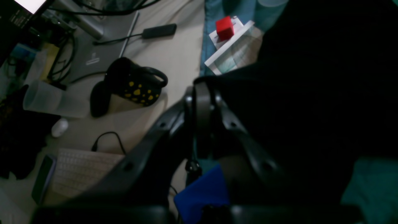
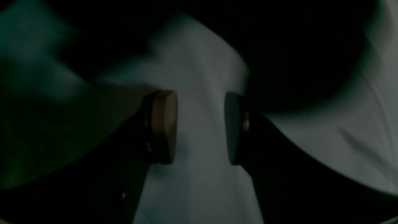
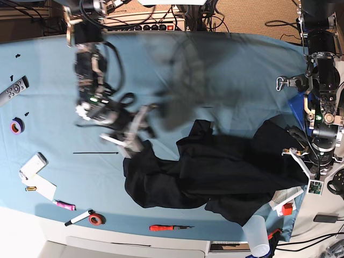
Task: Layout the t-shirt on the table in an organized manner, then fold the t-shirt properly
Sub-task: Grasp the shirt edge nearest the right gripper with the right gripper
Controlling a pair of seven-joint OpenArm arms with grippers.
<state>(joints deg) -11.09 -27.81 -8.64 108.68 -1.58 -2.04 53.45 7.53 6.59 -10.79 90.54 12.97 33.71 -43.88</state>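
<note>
Right gripper (image 3: pixel 134 134): jaws apart, empty, at 9 o'clock of the crumpled black soft-fabric t-shirt (image 3: pixel 215 172) | t-shirt: on light blue cloth-covered table (image 3: pixel 48 107), limp, light; take hems | left gripper (image 3: pixel 298 156): clamped on t-shirt's 3 o'clock edge.

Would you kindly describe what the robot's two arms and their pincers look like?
Both arms are black with loose black cables. The right pincer has dark fingers ending in flat rectangular pads, one tan. The left pincer has glossy black fingers pierced with small holes. The left arm shows small green lights.
</note>
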